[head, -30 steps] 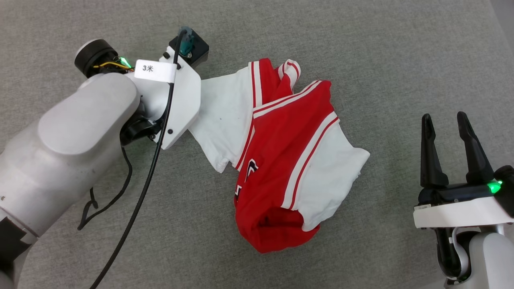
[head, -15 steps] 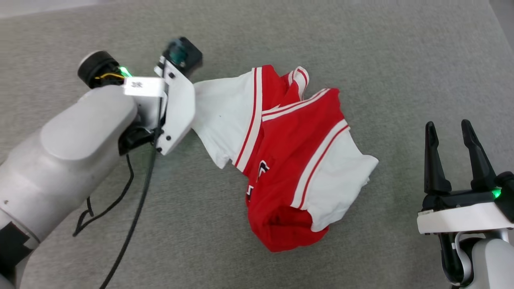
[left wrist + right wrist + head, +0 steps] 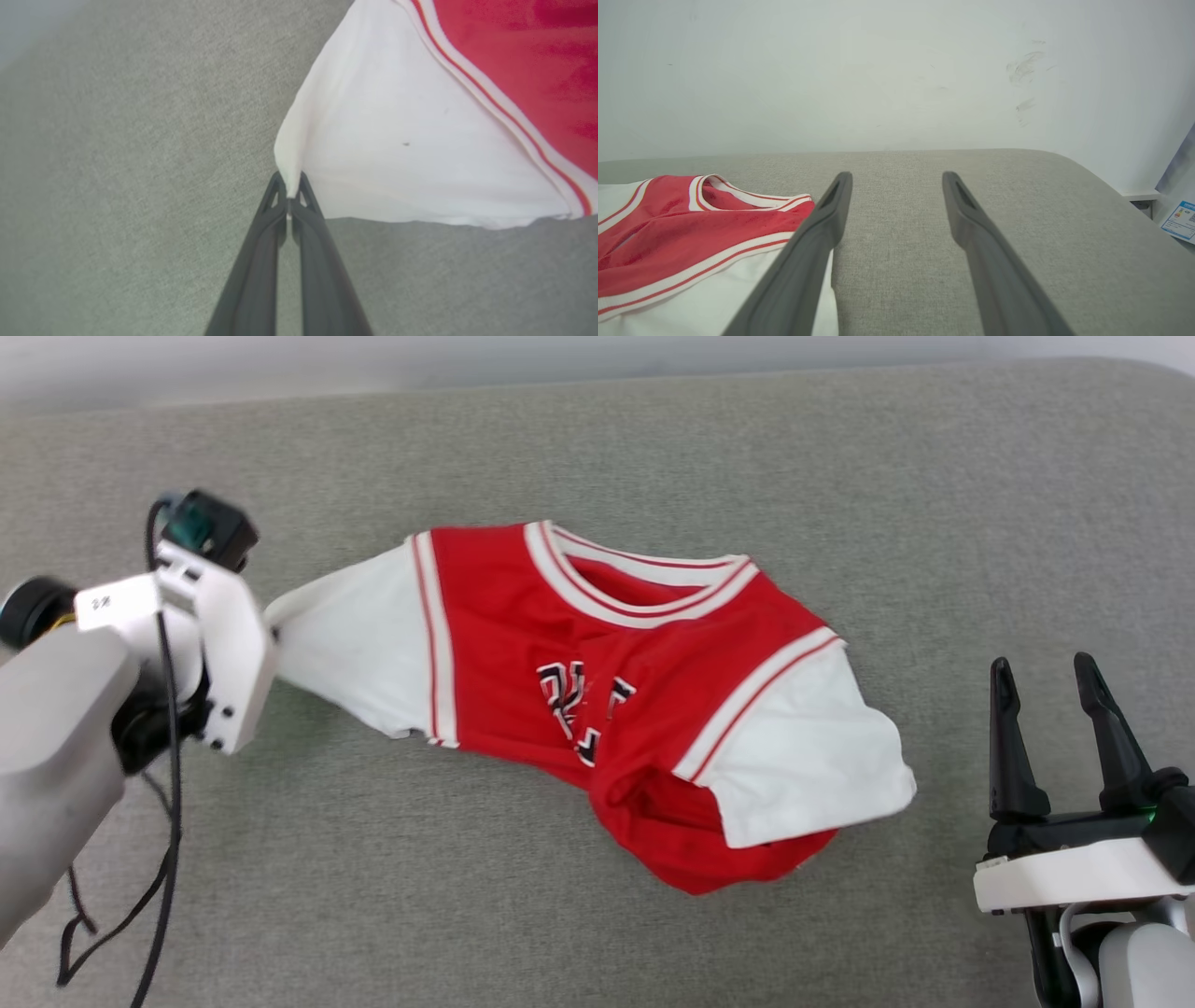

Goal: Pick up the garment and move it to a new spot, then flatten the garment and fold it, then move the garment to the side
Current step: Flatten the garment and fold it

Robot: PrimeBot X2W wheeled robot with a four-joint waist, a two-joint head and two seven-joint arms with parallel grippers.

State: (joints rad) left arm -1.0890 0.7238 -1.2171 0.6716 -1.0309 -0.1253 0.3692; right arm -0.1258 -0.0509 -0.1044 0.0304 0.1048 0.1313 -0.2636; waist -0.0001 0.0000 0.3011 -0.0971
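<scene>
My left gripper (image 3: pixel 289 195) is pinched tight on the garment, a red jersey T-shirt (image 3: pixel 523 616) with white short sleeves and red-and-white striped trim. My two dark fingers meet at their tips, and a small fold from the edge of one white sleeve (image 3: pixel 397 140) is caught between them. From that pinch the sleeve fans out ahead of my fingertips and off to their right, drawn into a taut point. Its striped seam and the red body lie further out on the same side.

The rest of the shirt lies spread on the grey woven fabric surface (image 3: pixel 597 448) between my two grippers. It is chest side up, with the striped collar (image 3: pixel 644 588) on the far side. The black, white-outlined lettering (image 3: pixel 574 705) is creased in the middle, and the red lower part is bunched up on the near side.

My right gripper (image 3: pixel 1042 661) stands wide open and empty, its fingers pointing away across the surface. The shirt's other white sleeve (image 3: pixel 812 756) lies close to its left finger, with a strip of grey between them. A black cable (image 3: pixel 173 784) hangs from my left wrist.
</scene>
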